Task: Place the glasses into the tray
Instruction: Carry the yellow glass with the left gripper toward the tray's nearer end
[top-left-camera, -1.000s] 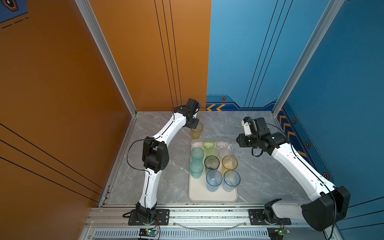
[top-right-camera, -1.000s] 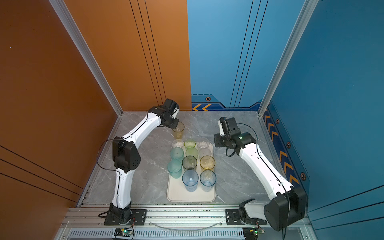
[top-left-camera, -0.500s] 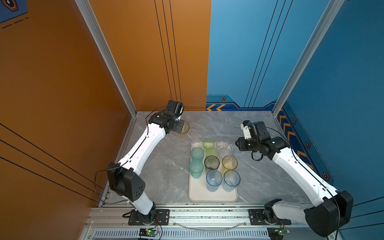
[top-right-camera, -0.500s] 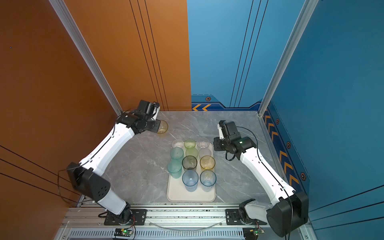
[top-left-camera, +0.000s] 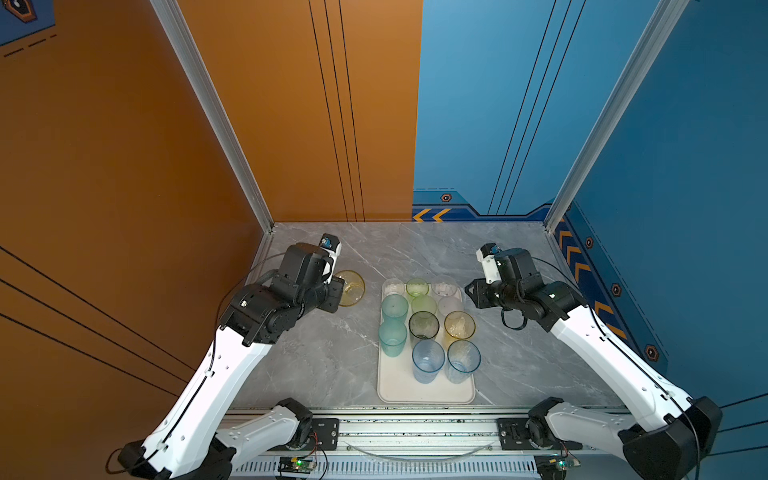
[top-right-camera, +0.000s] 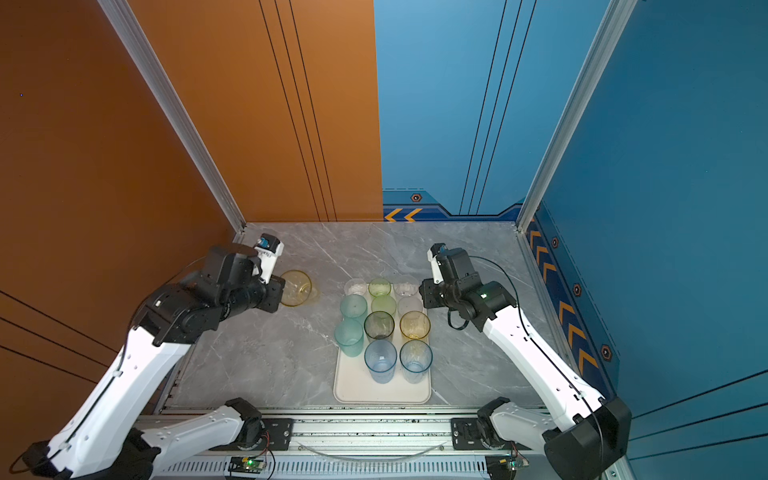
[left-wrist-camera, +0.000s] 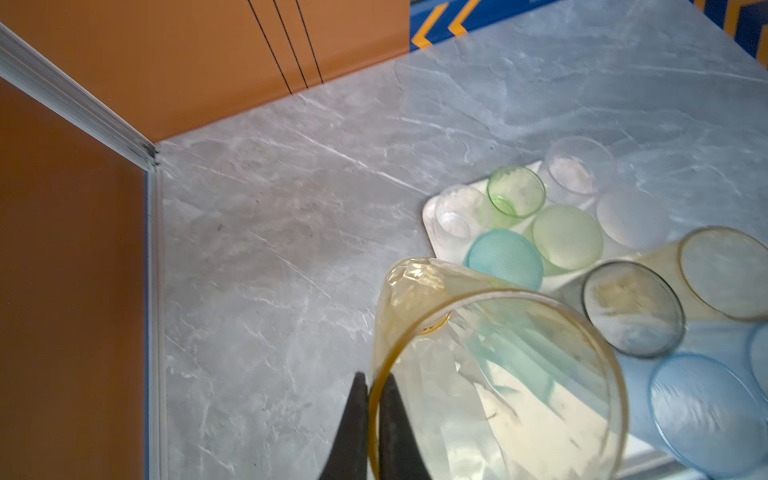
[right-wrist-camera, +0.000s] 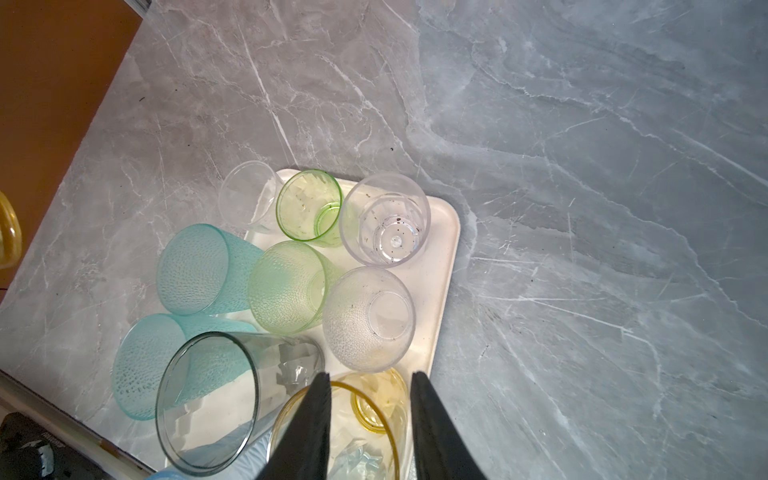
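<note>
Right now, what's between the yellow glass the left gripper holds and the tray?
Only bare grey marble tabletop lies between the yellow glass and the tray, in both top views.

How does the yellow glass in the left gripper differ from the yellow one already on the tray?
The held yellow glass is pinched at its rim by the left gripper; the tray's yellow glass stands ungripped. The held one is tilted, left of the tray; the tray's one stands upright inside it. Both are translucent yellow tumblers.
</note>
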